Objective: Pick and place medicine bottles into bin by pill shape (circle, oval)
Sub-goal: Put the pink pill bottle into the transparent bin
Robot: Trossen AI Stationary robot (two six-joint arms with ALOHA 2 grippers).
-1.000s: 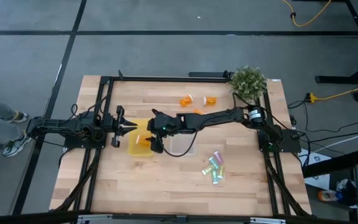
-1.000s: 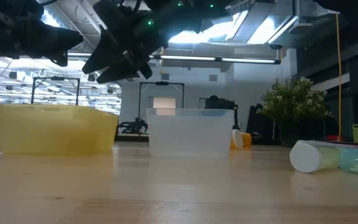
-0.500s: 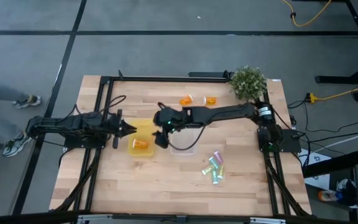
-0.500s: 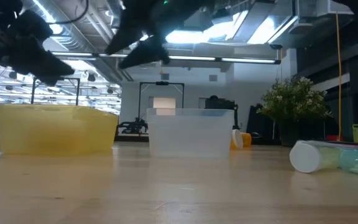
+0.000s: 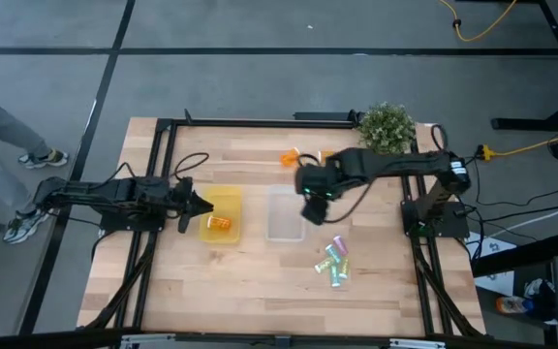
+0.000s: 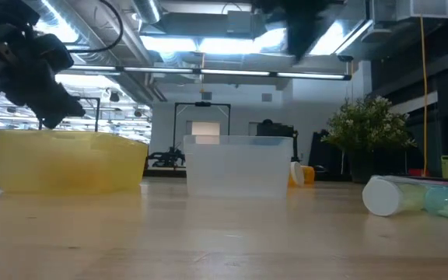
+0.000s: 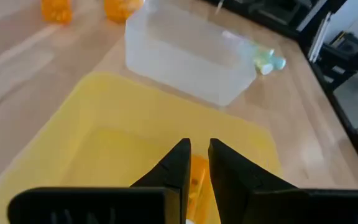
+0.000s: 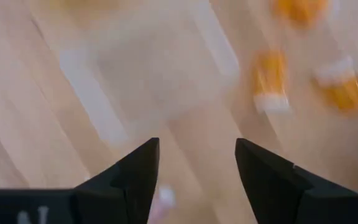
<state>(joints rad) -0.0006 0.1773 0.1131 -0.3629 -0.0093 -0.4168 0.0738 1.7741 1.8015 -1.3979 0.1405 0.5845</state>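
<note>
A robotics lab or workshop hall, not a home

A wooden table [image 5: 260, 281] in a black metal frame [image 5: 168, 123] stands on a grey concrete floor [image 5: 46, 58] marked with dark lines, with a yellow cable [image 5: 482, 29] trailing across it. Looking level across the table, the room behind is large and open: exposed ducts [image 6: 142, 39], long ceiling lights [image 6: 271, 75] and metal stands [image 6: 202, 105]. A potted plant [image 5: 387, 127] sits at one corner of the table.
</note>
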